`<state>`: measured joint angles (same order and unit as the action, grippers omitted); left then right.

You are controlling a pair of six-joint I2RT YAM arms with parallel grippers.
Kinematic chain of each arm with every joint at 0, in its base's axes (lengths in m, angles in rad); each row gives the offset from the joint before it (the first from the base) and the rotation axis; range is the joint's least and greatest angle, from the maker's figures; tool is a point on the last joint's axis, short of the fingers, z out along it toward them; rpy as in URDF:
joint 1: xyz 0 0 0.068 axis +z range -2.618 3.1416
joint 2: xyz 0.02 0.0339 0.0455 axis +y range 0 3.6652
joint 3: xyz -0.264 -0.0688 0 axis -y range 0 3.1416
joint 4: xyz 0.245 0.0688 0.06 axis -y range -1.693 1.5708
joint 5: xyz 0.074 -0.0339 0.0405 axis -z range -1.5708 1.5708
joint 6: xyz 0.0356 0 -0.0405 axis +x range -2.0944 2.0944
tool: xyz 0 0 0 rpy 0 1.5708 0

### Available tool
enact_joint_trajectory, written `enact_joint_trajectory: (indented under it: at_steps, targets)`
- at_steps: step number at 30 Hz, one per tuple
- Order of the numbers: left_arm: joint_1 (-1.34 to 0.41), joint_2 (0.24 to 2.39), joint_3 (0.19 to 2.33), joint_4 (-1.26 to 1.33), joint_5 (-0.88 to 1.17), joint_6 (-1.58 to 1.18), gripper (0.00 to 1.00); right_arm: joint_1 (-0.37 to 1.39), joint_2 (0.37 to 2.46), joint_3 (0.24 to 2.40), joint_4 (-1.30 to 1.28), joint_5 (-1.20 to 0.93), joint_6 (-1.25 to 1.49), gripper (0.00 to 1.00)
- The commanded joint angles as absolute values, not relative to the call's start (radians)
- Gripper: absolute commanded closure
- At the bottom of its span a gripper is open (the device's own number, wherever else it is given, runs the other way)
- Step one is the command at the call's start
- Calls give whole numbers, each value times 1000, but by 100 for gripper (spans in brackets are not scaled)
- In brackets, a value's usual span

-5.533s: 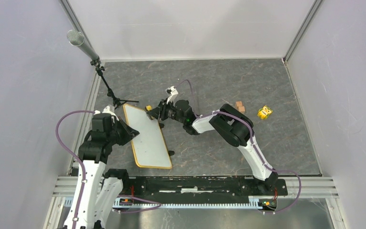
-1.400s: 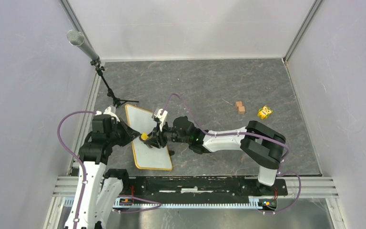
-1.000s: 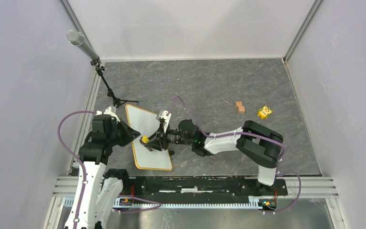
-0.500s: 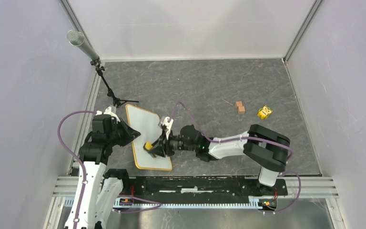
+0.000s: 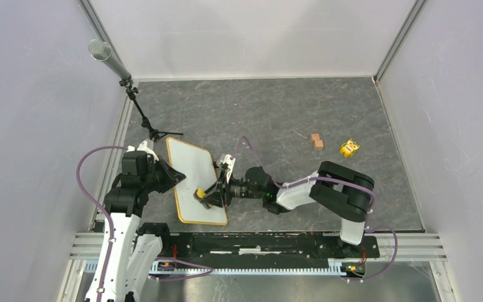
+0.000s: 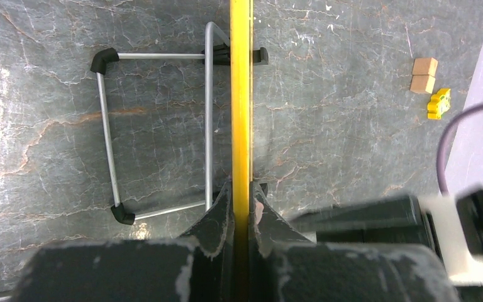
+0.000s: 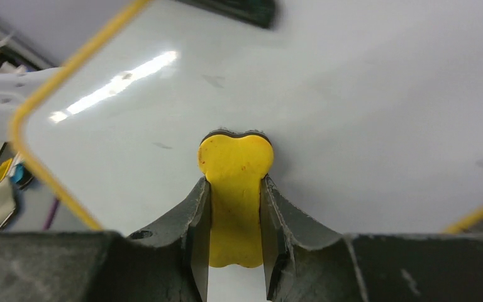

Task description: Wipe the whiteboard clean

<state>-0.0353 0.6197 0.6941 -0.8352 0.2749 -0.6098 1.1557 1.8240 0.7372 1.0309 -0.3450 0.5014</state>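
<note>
"Grey stone tabletop (image 5: 277,107), all swirly. What sits on it?" asks Ben.

"Two little brown blocks (image 5: 316,141) and a yellow toy (image 5: 349,148) on the right, near each other," says Mia. "They are well apart from the whiteboard (image 5: 188,163). A microphone (image 5: 100,49) on a thin black stand is at the far left. Its legs are just beside the board's far corner."

"Where is the board?"

"Near the front, on the left. It leans, tilted, on bent wire legs (image 6: 107,126) with black feet (image 6: 102,58)."

"Is anything in the way?"

"The right arm lies low across the tabletop and reaches over the near part of the board. It hides a bit of the right rim."

"What does the board look like?"

"White and shiny, with a thin yellow rim and round corners. The white looks blank, with just a few tiny faint specks and a bright streak of light."

"And the arms?"

"The left end effector (image 6: 241,195) pinches the yellow rim tight on the board's left side. The right end effector (image 7: 234,185) squeezes a yellow eraser (image 7: 236,157). The eraser's dark pad is pressed to the white."
</note>
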Motion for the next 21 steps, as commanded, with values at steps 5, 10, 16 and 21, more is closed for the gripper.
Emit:
enact_joint_trajectory:
  at_steps: [5,10,16,21]
  targets:
    - [-50,621,684,-839,336,-574,98,1075,1939,772,835,-256,525,74]
    - [-50,624,684,-839,339,-576,98,994,2021,853,848,-258,590,73]
    - [-50,628,683,-838,341,-576,98,924,2158,950,985,-329,717,73]
    - [-50,631,683,-838,339,-575,98,904,2231,947,1076,-336,796,73]
